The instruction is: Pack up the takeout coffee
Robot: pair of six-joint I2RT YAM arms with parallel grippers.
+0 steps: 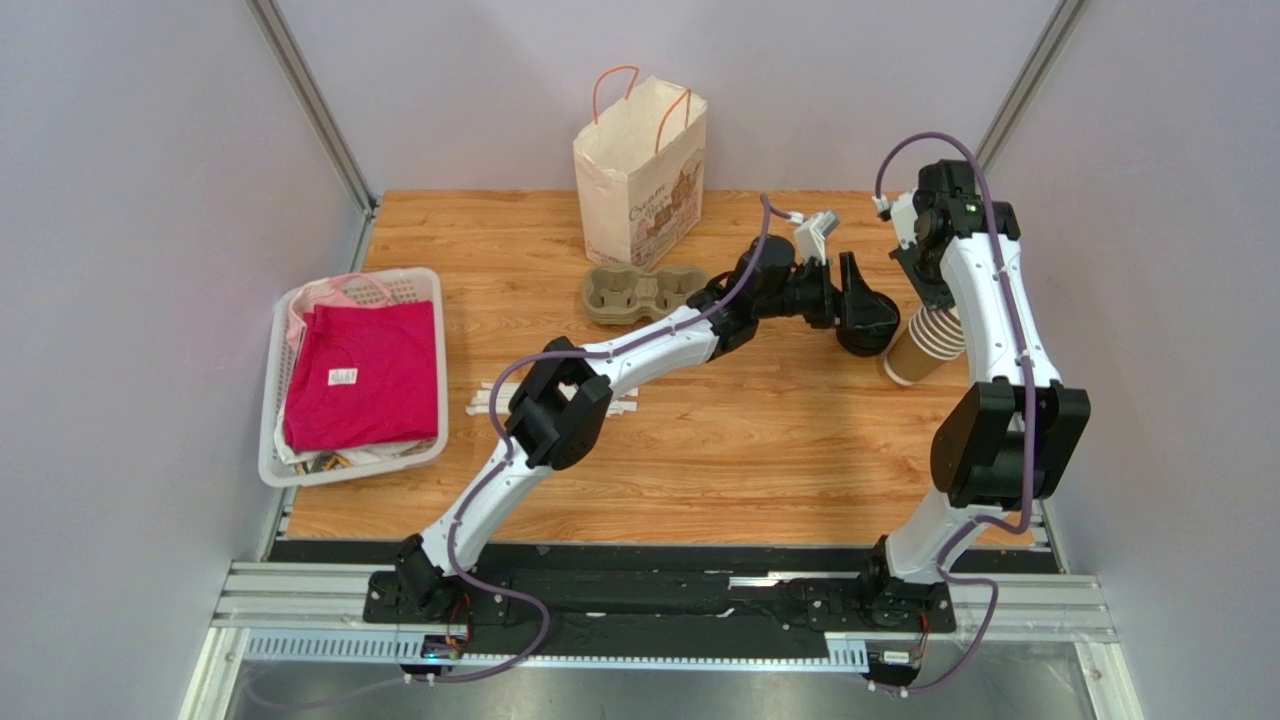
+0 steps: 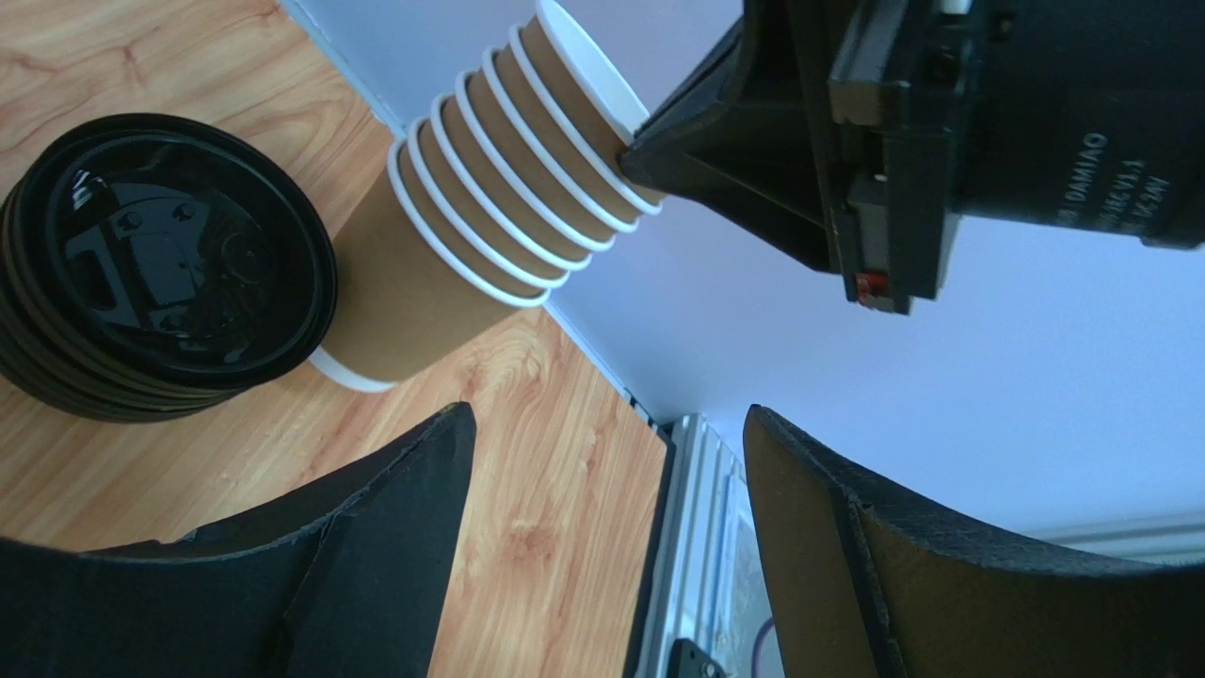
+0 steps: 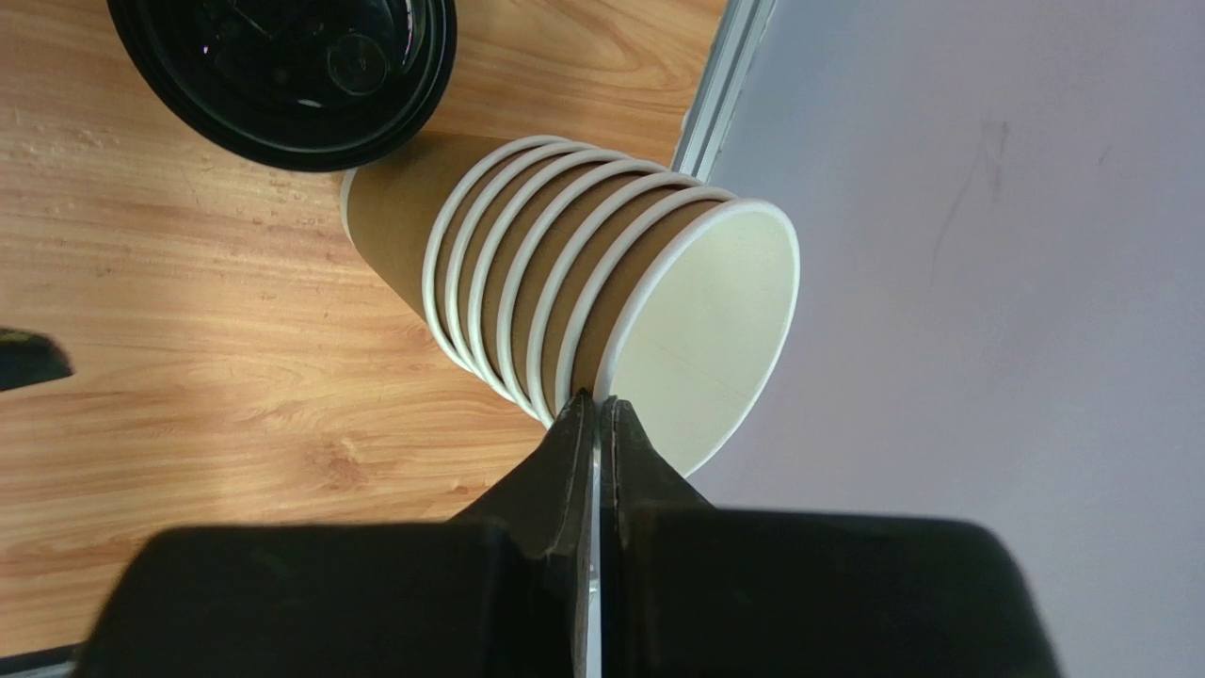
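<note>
Paper cup (image 3: 707, 325) tight in R pincer (image 3: 598, 410)

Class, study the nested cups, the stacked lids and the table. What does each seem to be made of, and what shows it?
Cups: paper, it seems; matte brown walls, rolled white rims, cream inside.
Lids: probably plastic; glossy black with moulded relief and reflections.
Table: wood or wood-look laminate; visible grain, slight sheen.
</note>
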